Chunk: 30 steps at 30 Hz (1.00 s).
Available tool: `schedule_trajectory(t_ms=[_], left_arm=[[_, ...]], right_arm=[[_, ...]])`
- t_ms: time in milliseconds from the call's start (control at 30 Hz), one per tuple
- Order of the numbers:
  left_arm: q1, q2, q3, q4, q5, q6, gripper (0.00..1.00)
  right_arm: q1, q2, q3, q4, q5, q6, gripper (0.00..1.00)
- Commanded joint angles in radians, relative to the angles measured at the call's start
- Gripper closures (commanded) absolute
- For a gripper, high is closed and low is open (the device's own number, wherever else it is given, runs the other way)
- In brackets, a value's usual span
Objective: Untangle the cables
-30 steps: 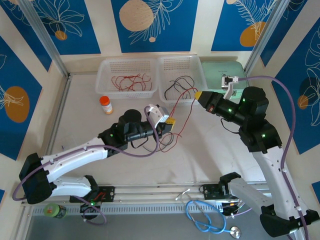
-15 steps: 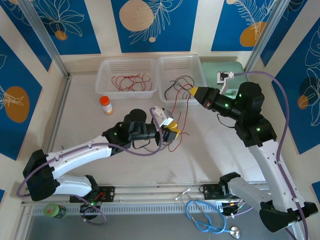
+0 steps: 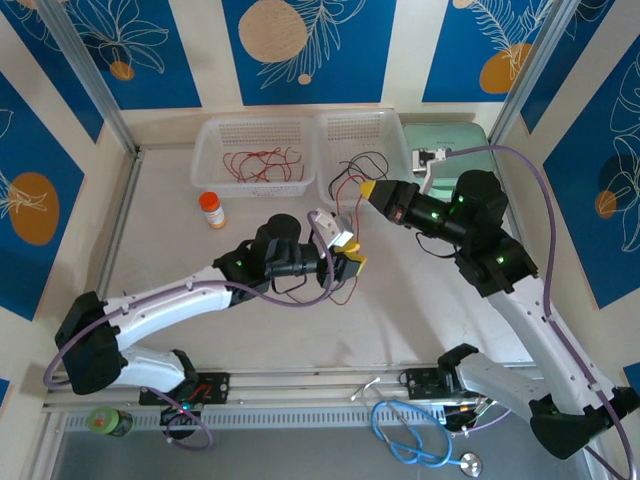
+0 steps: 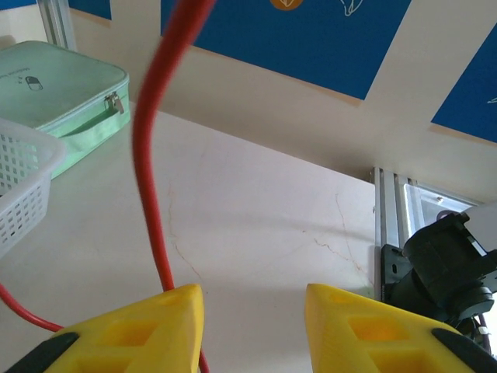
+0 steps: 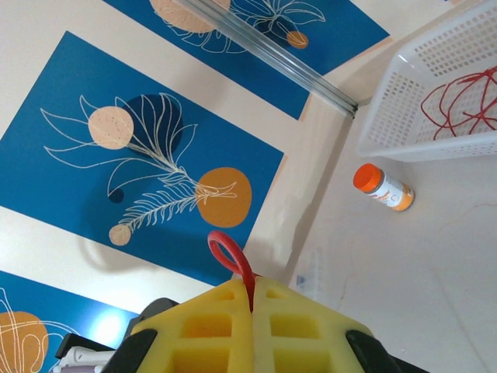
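Observation:
My right gripper [image 3: 368,188] [image 5: 253,299] is shut on a thin red cable [image 3: 338,200], whose small loop [image 5: 230,255] sticks out above the closed yellow fingers. That cable hangs down toward my left gripper [image 3: 351,253] [image 4: 255,311], which is open over the table. In the left wrist view the red cable [image 4: 147,155] runs down to the inner tip of the left finger [image 4: 132,330], at the edge of the gap between the fingers. Black cables [image 3: 362,165] lie in the right basket. More red cables [image 3: 262,162] [image 5: 460,101] lie in the left basket.
Two white baskets [image 3: 205,150] [image 3: 325,150] stand side by side at the back. An orange-capped bottle [image 3: 211,209] [image 5: 382,187] stands left of the arms. A green zip case [image 3: 450,140] [image 4: 54,93] lies behind the right arm. A light blue coiled stethoscope [image 3: 410,440] lies by the bases.
My right gripper has swung left over the right basket's front edge, carrying the red cable. The left gripper has reached a little further right.

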Motion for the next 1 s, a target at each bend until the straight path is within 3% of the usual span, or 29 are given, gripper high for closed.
schedule_trajectory(t_ms=[0, 233, 400, 500, 567, 733, 967], left_arm=[[-0.008, 0.021, 0.033, 0.03, -0.011, -0.01, 0.61], [-0.007, 0.037, 0.045, -0.033, -0.076, 0.023, 0.61], [-0.007, -0.018, 0.038, -0.144, -0.236, 0.073, 0.61], [-0.007, -0.082, 0.015, -0.216, -0.403, 0.071, 0.51], [-0.007, -0.133, -0.011, -0.251, -0.456, 0.071, 0.43], [-0.007, -0.245, -0.077, -0.354, -0.483, 0.113, 0.29], [-0.007, -0.344, -0.057, -0.419, -0.394, 0.181, 0.17]], right_arm=[[0.015, 0.005, -0.005, 0.075, 0.027, 0.039, 1.0], [0.044, 0.01, 0.025, 0.057, 0.05, 0.033, 1.0], [0.05, -0.021, 0.045, -0.075, 0.148, -0.035, 1.0], [0.057, -0.051, 0.052, -0.185, 0.263, -0.066, 1.0], [0.067, -0.073, 0.043, -0.235, 0.338, -0.065, 1.0], [0.088, -0.082, 0.007, -0.252, 0.386, -0.04, 1.0], [0.124, -0.021, 0.025, -0.279, 0.39, -0.075, 1.0]])
